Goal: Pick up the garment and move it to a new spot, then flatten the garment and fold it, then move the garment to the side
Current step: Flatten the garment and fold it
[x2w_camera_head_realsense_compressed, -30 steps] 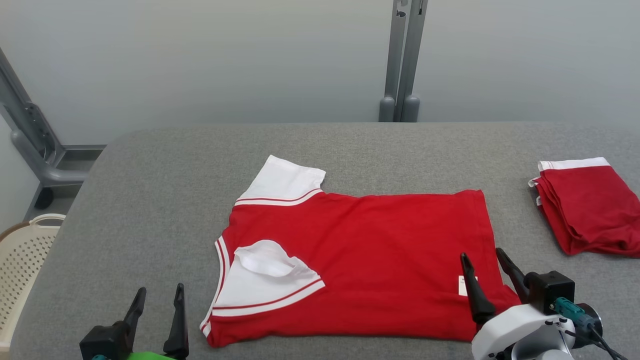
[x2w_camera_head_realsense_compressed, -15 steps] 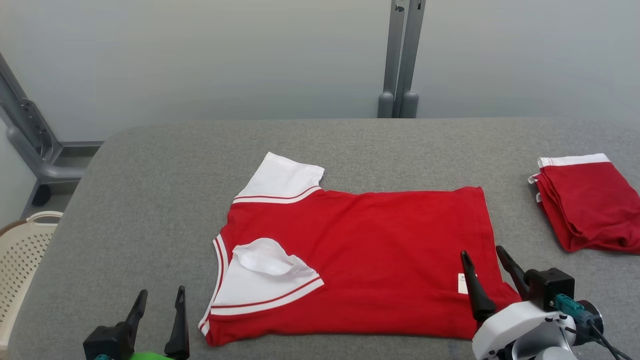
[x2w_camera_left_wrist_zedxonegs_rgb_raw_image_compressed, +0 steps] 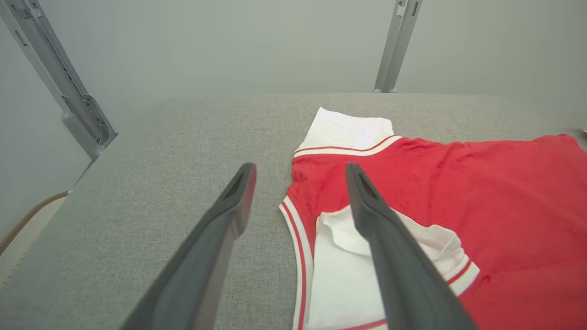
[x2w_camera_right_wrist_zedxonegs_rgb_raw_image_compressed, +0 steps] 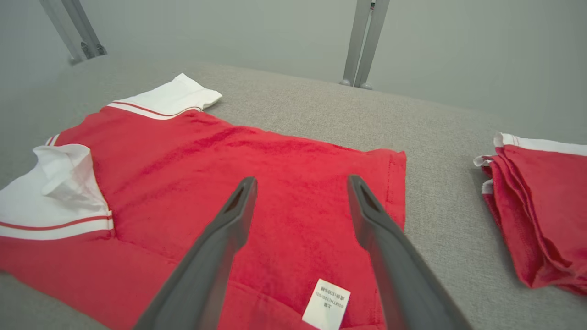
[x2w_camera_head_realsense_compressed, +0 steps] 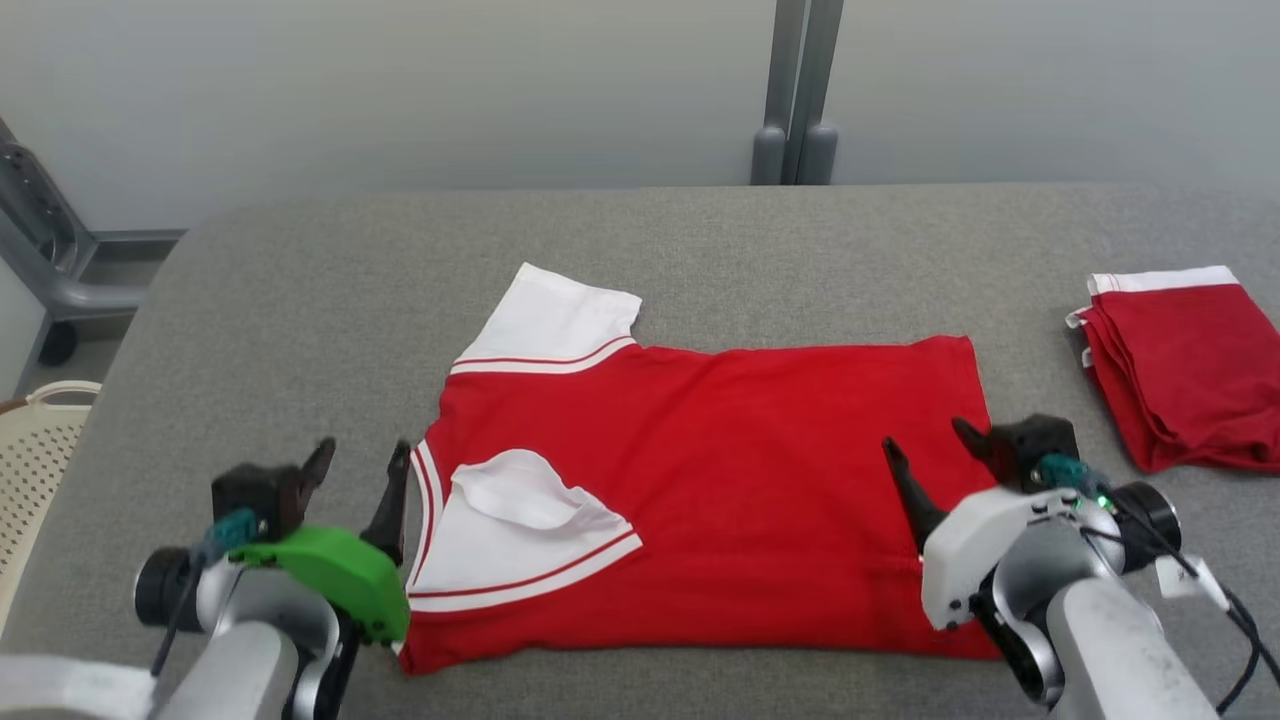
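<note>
A grey fabric tabletop stands before a pale grey wall, and the red garment lies spread flat near its middle.

The left pincer hangs released, its two dark fingers wide apart with nothing between them, just beside the garment's collar end. In the left wrist view one finger is over bare grey cloth and the other is over the white sleeve that is folded in onto the red body. The right pincer is likewise released and empty, poised over the garment's hem end. In its own wrist view a small white label shows low on the red cloth between the fingers. Whether either pincer touches the fabric cannot be told.

The garment's second white sleeve, edged with a red stripe, sticks out from its far side.

Beyond the hem end, well apart from the garment, sits a folded pile of red cloth with white trim. Beyond the collar end, off the tabletop's edge and lower, is a cream perforated basket. Just its rim and part of a wall are in sight, so its contents cannot be told.

Behind the garment, a grey metal post rises against the wall.
</note>
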Tool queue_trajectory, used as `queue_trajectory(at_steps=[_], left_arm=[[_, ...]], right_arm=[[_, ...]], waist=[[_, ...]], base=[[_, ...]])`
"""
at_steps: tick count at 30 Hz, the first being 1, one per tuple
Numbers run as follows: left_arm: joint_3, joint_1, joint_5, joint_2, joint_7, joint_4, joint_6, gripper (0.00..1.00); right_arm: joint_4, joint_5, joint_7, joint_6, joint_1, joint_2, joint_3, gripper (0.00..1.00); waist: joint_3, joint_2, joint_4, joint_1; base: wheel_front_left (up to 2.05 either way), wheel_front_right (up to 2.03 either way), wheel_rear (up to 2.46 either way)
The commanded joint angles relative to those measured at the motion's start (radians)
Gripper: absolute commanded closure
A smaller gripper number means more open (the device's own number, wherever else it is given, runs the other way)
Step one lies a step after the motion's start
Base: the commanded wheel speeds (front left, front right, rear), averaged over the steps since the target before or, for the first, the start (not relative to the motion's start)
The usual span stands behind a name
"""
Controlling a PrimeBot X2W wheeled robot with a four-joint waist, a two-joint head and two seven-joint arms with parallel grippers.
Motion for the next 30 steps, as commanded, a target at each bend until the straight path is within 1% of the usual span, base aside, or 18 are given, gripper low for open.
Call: queue_trajectory(at_steps=[1, 4, 7, 9, 10, 12, 18, 22, 24, 27, 30], left_arm=[[0.001, -0.034, -0.002, -0.001, 0.008, 0.006, -0.008, 0.00], [-0.011, -0.150, 0.006, -0.010, 0.056, 0.040, -0.026, 0.00], [-0.021, -0.262, 0.025, -0.015, 0.090, 0.087, -0.039, 0.00], [-0.022, -0.338, 0.028, -0.027, 0.104, 0.119, -0.040, 0.00], [-0.033, -0.406, 0.040, -0.034, 0.119, 0.153, -0.050, 0.00], [-0.042, -0.471, 0.049, -0.041, 0.141, 0.190, -0.058, 0.00], [-0.065, -0.652, 0.073, -0.054, 0.205, 0.302, -0.080, 0.00], [-0.086, -0.747, 0.087, -0.058, 0.266, 0.373, -0.093, 0.00], [-0.093, -0.786, 0.083, -0.066, 0.316, 0.411, -0.092, 0.00], [-0.103, -0.848, 0.094, -0.071, 0.356, 0.455, -0.093, 0.00], [-0.112, -0.901, 0.102, -0.074, 0.398, 0.495, -0.083, 0.00]], right_arm=[[-0.004, 0.003, 0.020, -0.001, -0.023, -0.015, 0.002, 0.00], [-0.023, 0.032, 0.158, -0.001, -0.111, -0.064, 0.037, 0.00], [-0.044, 0.049, 0.268, -0.001, -0.199, -0.116, 0.047, 0.00], [-0.054, 0.066, 0.337, -0.001, -0.248, -0.143, 0.063, 0.00], [-0.062, 0.082, 0.401, -0.001, -0.294, -0.173, 0.072, 0.00], [-0.071, 0.092, 0.454, -0.001, -0.338, -0.204, 0.086, 0.00], [-0.082, 0.133, 0.563, -0.001, -0.456, -0.286, 0.149, 0.00], [-0.081, 0.158, 0.608, -0.001, -0.533, -0.336, 0.191, 0.00], [-0.078, 0.168, 0.622, -0.001, -0.570, -0.356, 0.209, 0.00], [-0.076, 0.186, 0.636, -0.001, -0.618, -0.384, 0.238, 0.00], [-0.076, 0.195, 0.652, -0.001, -0.664, -0.409, 0.277, 0.00]], waist=[[0.035, 0.0000, -0.013, 0.0000], [0.095, 0.0000, -0.027, 0.0000], [0.153, 0.0000, -0.041, 0.0000], [0.191, 0.0000, -0.050, 0.0000], [0.228, 0.0000, -0.060, 0.0000], [0.266, 0.0000, -0.069, 0.0000], [0.367, 0.0000, -0.100, 0.0000], [0.424, 0.0000, -0.118, 0.0000], [0.449, 0.0000, -0.123, 0.0000], [0.482, 0.0000, -0.130, 0.0000], [0.513, 0.0000, -0.140, 0.0000]], base=[[0.00, 0.00, 0.00], [0.00, 0.00, 0.00], [0.00, 0.00, 0.00], [0.00, 0.00, 0.00], [0.00, 0.00, 0.00], [0.00, 0.00, 0.00], [0.00, 0.00, 0.00], [0.00, 0.00, 0.00], [0.00, 0.00, 0.00], [0.00, 0.00, 0.00], [0.00, 0.00, 0.00]])
